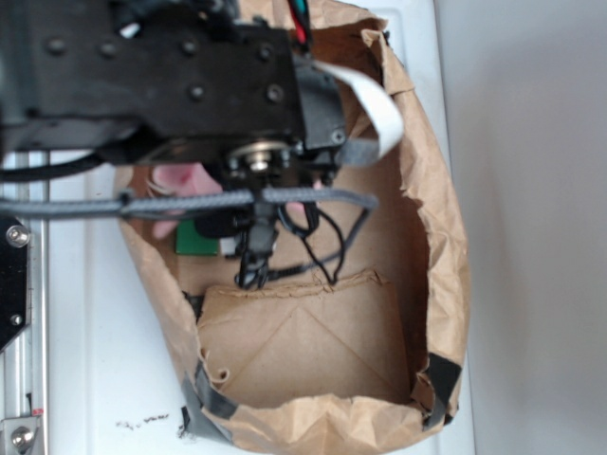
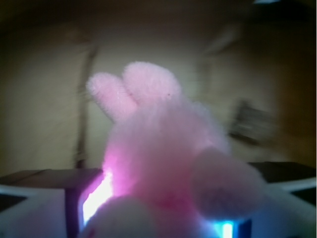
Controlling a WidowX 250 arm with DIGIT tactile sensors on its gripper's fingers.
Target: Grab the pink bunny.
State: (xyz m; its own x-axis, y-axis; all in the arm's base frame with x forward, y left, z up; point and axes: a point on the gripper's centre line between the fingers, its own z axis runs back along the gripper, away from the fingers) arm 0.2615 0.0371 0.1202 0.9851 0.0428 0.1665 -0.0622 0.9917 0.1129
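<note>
A white worktop [image 1: 95, 379] fills the exterior view, smooth and evenly lit, with a few small dark specks near its lower left. A brown paper bag [image 1: 436, 237] lies open on it, walls crumpled, black tape at its lower corners. A metal rail [image 1: 24, 360] runs along the left edge. To the right, a plain pale grey surface [image 1: 541, 227].

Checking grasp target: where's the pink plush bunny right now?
The fluffy pink plush bunny fills the wrist view centre, close to the jaws; in the exterior view it peeks out under the arm, inside the brown paper bag, upper left.
</note>
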